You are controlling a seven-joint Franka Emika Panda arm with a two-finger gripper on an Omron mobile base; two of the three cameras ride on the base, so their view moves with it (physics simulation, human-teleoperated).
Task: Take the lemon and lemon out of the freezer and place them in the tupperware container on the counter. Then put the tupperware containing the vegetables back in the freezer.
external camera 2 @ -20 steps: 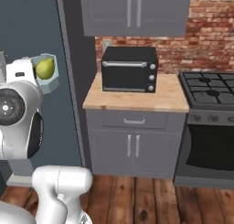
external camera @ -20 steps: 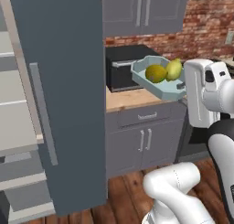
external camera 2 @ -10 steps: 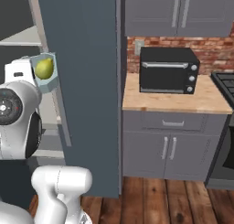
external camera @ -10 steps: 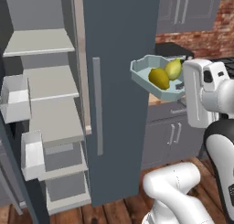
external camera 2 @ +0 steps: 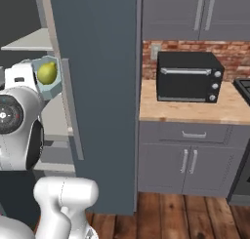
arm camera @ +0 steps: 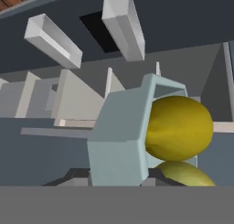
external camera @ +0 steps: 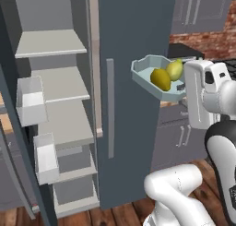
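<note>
Red brick wall (external camera 2: pixel 195 45); grey cupboards (external camera 2: pixel 195 13) above; black microwave (external camera 2: pixel 188 77); wooden plank floor (external camera 2: pixel 185 216).

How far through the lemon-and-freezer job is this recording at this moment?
Done: both lemons lie in the tupperware container. In hand: the end effector holds the container in the air beside the open freezer. Left: setting it on one of the shelves.

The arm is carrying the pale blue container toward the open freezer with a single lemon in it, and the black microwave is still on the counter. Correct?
Not quite: the container holds two lemons, not one. The left base view shows the duller lemon beside the brighter lemon. The rest stands: freezer open, microwave on the counter.
</note>
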